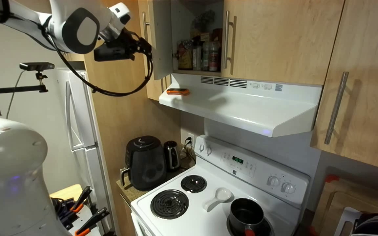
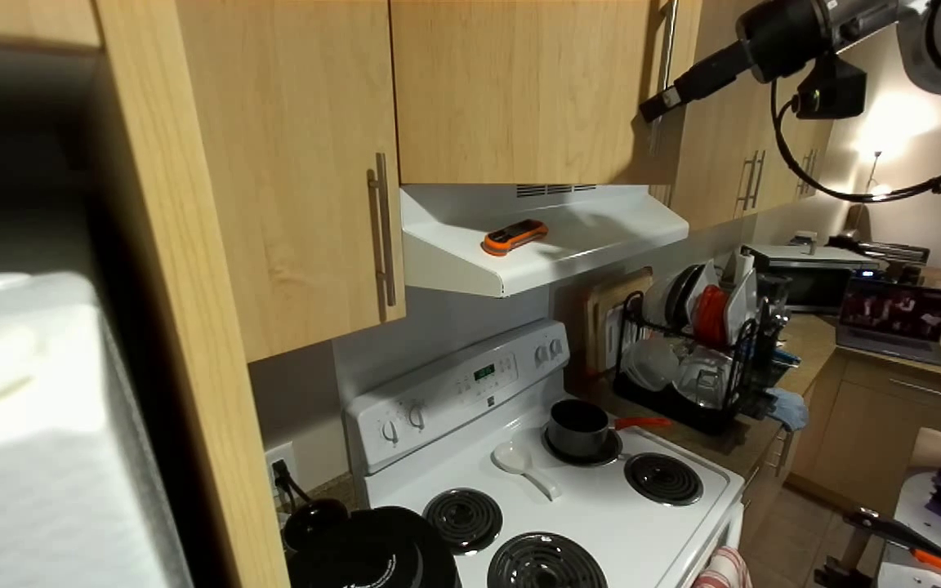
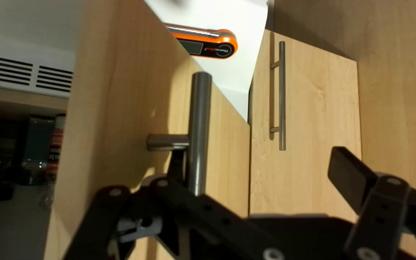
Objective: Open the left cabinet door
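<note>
hand (image 3: 262, 171) spread wide; left cabinet door (image 1: 162, 39) open; stove (image 1: 205, 226) below, laptop (image 2: 895, 310) on counter (image 2: 809, 343)

Left cabinet door (image 1: 162, 39): top cropped; handle (image 3: 199, 130) partly hidden by gripper (image 3: 260, 166).

L cab door (image 1: 162, 42) jutting out, clear gap to R door (image 1: 274, 39), jars (image 1: 213, 57) inside, handle (image 3: 200, 126) btwn fingers (image 3: 352, 177)

Four burners (image 2: 663, 478), four stove knobs (image 1: 274, 181), one saucepan (image 2: 577, 430), one laptop (image 2: 895, 314).
</note>
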Robot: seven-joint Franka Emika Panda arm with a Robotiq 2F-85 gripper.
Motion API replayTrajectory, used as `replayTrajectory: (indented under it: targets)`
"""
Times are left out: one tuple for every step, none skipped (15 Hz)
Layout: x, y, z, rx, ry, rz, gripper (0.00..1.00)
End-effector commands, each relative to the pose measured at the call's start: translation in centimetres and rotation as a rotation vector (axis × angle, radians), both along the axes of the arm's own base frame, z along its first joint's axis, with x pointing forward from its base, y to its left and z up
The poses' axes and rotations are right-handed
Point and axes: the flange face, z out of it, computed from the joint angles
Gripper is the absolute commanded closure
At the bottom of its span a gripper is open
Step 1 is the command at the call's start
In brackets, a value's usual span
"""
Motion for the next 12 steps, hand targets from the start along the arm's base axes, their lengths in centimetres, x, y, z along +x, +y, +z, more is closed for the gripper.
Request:
replayTrajectory:
  targets:
    - [0.26, -0.04, 0.02, -0.001, 0.002, -0.005, 0.00]
    - [0.40, -0.05, 0.02, 0.000, 0.004, -0.007, 0.00]
    - [0.41, -0.06, 0.02, 0.000, 0.004, -0.007, 0.00]
    - [0.42, -0.09, 0.02, 0.000, 0.004, -0.007, 0.00]
    - [0.43, -0.10, 0.02, 0.000, 0.004, -0.008, 0.00]
    - [0.43, -0.09, 0.02, 0.000, 0.004, -0.007, 0.00]
    - [0.43, -0.09, 0.02, 0.000, 0.004, -0.008, 0.00]
    - [0.43, -0.10, 0.02, 0.000, 0.004, -0.008, 0.00]
    - [0.44, -0.10, 0.02, 0.000, 0.004, -0.008, 0.00]
    - [0.46, -0.11, 0.03, 0.001, 0.004, -0.008, 0.00]
    - [0.60, -0.11, -0.08, -0.006, -0.001, -0.019, 0.00]
    - [0.94, -0.23, -0.21, -0.010, 0.003, -0.031, 0.00]
